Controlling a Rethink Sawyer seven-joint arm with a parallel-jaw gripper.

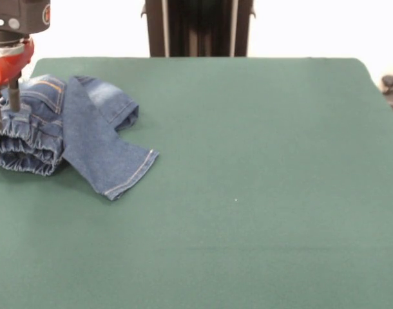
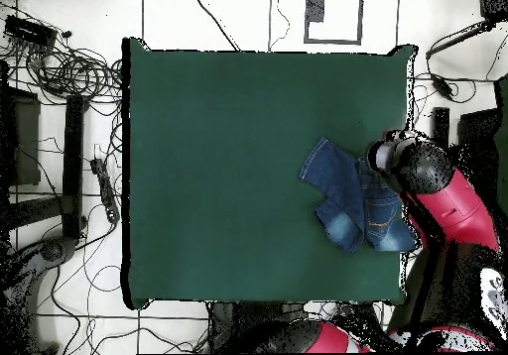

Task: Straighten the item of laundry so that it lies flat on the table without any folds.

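Crumpled jeans (image 1: 67, 132) are seen bunched at the counter (image 1: 248, 193) edge, one leg folded across, with the claw (image 1: 4, 106) lowered at the waistband end, its fingers apart; whether it grips any fabric cannot be made out. A careless pull could drag the denim off the edge.

Front view: low and close, you look across the table (image 1: 261, 193) toward its far edge. Overhead view: high, straight down, you see the whole table (image 2: 228, 173) plus surrounding floor. Shared: the green tabletop and the jeans (image 1: 74, 132) (image 2: 352, 197) at one side edge.
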